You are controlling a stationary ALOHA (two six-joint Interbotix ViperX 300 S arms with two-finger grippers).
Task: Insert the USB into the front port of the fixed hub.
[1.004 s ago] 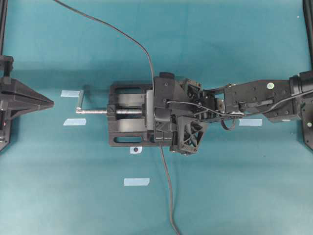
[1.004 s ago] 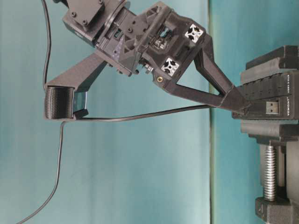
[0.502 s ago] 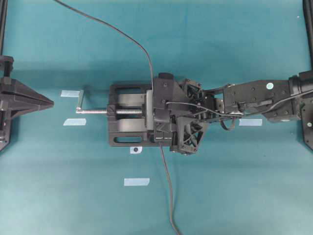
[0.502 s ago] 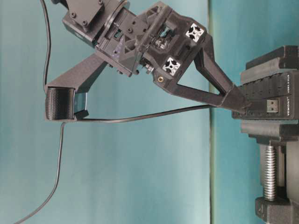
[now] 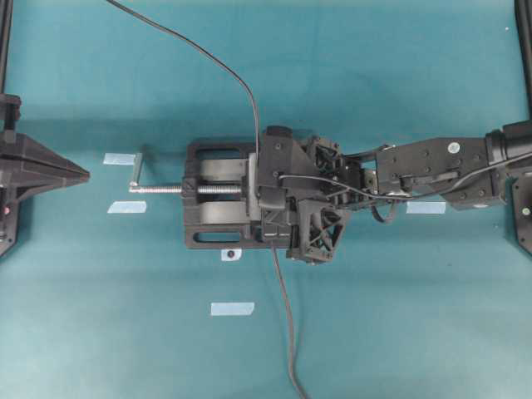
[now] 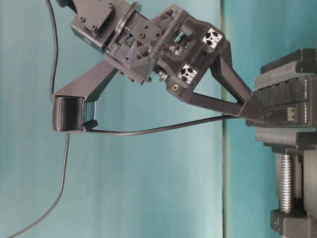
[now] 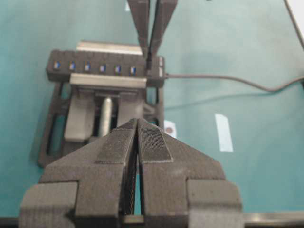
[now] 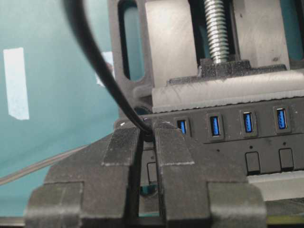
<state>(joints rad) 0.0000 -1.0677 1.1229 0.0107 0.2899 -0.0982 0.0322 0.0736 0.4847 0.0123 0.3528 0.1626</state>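
The fixed hub (image 7: 95,69) is a black strip with a row of blue slots, clamped in the vise; it also shows in the right wrist view (image 8: 247,137). My right gripper (image 8: 147,130) is shut on the USB (image 8: 147,134), a small black plug, right at the hub's end slot. Its fingertips (image 6: 257,111) touch the hub's top edge (image 6: 285,99). The plug's thin cable (image 8: 90,52) rises past the wrist camera. A small silver rectangle (image 6: 291,115) shows on the hub's near end. My left gripper (image 5: 87,173) is shut and empty, far left; its fingers (image 7: 118,142) are pressed together.
The black vise (image 5: 216,208) with a silver screw handle (image 5: 137,170) holds the hub at the middle of the teal cloth. Black cables trail to the far edge (image 5: 183,37) and the near edge (image 5: 287,332). Pale tape marks (image 5: 231,308) lie around the vise.
My right gripper has pressed a little closer onto the hub's end slot. The silver rectangle on the hub's near end shows shorter now. The left gripper has not moved.
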